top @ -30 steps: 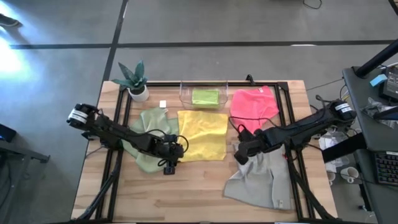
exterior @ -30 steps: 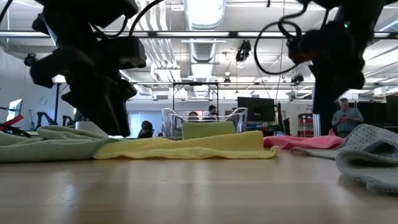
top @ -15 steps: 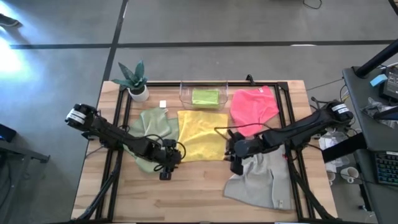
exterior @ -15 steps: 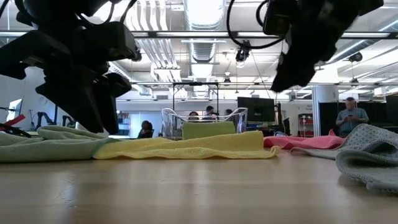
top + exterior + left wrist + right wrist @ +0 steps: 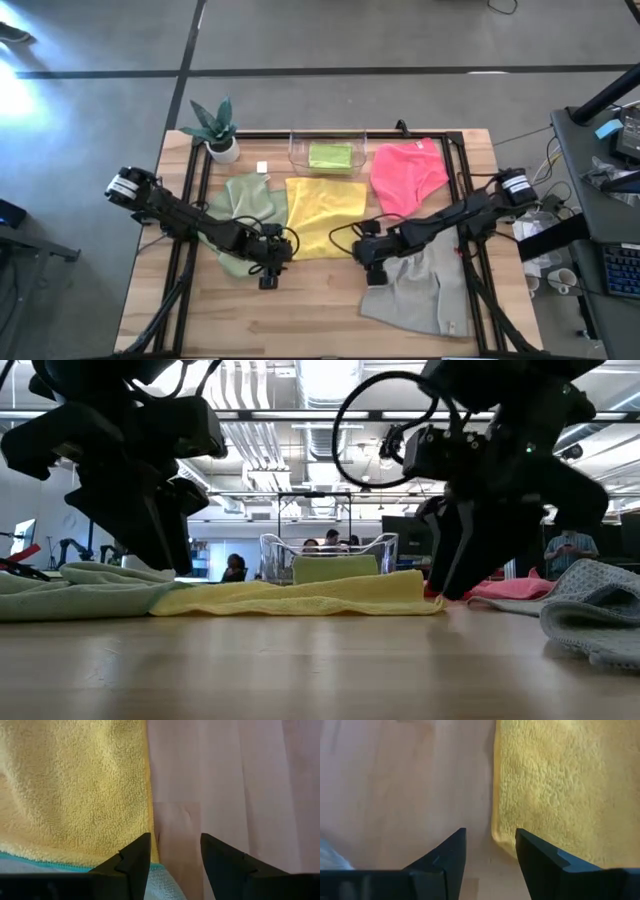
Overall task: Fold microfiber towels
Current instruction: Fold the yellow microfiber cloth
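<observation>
The yellow towel (image 5: 325, 215) lies spread flat in the table's middle. A sage green towel (image 5: 245, 222) lies at its left, partly under its edge. A pink towel (image 5: 408, 175) lies at the far right and a grey one (image 5: 420, 290) is bunched at the near right. A folded lime green towel (image 5: 330, 155) sits in the clear bin. My left gripper (image 5: 280, 258) stands open over the yellow towel's near left corner (image 5: 145, 845). My right gripper (image 5: 362, 255) stands open over its near right corner (image 5: 499, 837). Both slant downward.
The clear bin (image 5: 297, 150) stands at the far edge, with a potted plant (image 5: 218, 130) to its left. A black frame (image 5: 195, 200) runs along the table's sides. Bare wood (image 5: 300, 310) lies in front of the yellow towel.
My right gripper has gone down and toward the table's left, from above the pink and grey towels to the yellow towel's near right corner. It has rolled about its own axis and opened. The towels lie as before.
</observation>
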Robot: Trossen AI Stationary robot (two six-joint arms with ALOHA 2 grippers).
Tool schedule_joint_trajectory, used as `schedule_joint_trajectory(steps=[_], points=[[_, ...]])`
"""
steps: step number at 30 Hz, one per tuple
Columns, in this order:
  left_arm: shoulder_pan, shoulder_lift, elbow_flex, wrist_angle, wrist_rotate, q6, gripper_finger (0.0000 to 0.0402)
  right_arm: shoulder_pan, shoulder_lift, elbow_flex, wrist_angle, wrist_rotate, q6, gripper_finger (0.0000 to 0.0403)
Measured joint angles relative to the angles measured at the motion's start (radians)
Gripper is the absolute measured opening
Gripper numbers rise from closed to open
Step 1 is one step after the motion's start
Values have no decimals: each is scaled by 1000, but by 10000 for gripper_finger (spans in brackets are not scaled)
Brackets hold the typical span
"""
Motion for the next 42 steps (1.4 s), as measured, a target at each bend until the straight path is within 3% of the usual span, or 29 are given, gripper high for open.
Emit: schedule_joint_trajectory(steps=[14, 18, 26, 36, 42], points=[[0, 0, 0, 0, -78, -2, 157, -67, 106, 52, -77, 7, -21, 163], [2, 1, -1, 3, -138, -1, 157, -111, 107, 53, -131, 3, 31, 134], [3, 2, -2, 64, -144, 1, 157, -144, 108, 50, -145, -104, 68, 18], [-17, 7, -2, 86, -99, -2, 157, -89, 26, 41, -188, -164, 375, 9], [-28, 66, 0, 131, -96, 1, 157, -58, -19, 42, -240, -153, 440, 9]])
